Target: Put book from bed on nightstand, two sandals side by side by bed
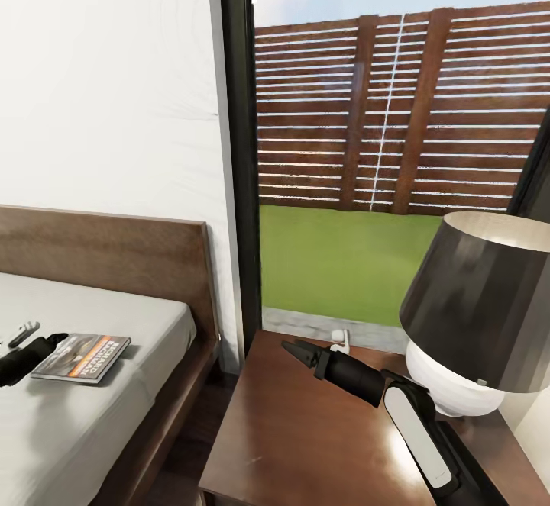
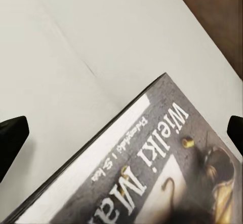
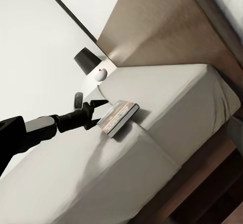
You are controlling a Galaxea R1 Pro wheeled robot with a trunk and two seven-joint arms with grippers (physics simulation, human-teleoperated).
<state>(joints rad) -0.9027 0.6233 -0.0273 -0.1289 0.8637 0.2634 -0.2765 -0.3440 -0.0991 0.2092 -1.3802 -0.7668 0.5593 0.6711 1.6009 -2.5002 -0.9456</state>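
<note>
The book (image 1: 82,358) lies flat on the bed's grey mattress (image 1: 92,430), near the dark wooden headboard (image 1: 114,262). My left gripper (image 1: 52,343) is open at the book's near edge, low over the mattress. In the left wrist view the book's cover (image 2: 157,173) sits between the spread fingertips (image 2: 11,137). From the right wrist the book (image 3: 117,116) appears just beyond the left gripper (image 3: 96,113). My right gripper (image 1: 299,353) hovers open and empty over the nightstand (image 1: 305,437). The sandals are out of view.
A black-shaded lamp with a white base (image 1: 477,315) takes the nightstand's right side. A small grey camera is mounted on my left arm. A tall black-framed window (image 1: 237,147) shows fence and grass. A second lamp (image 3: 87,60) stands beyond the bed.
</note>
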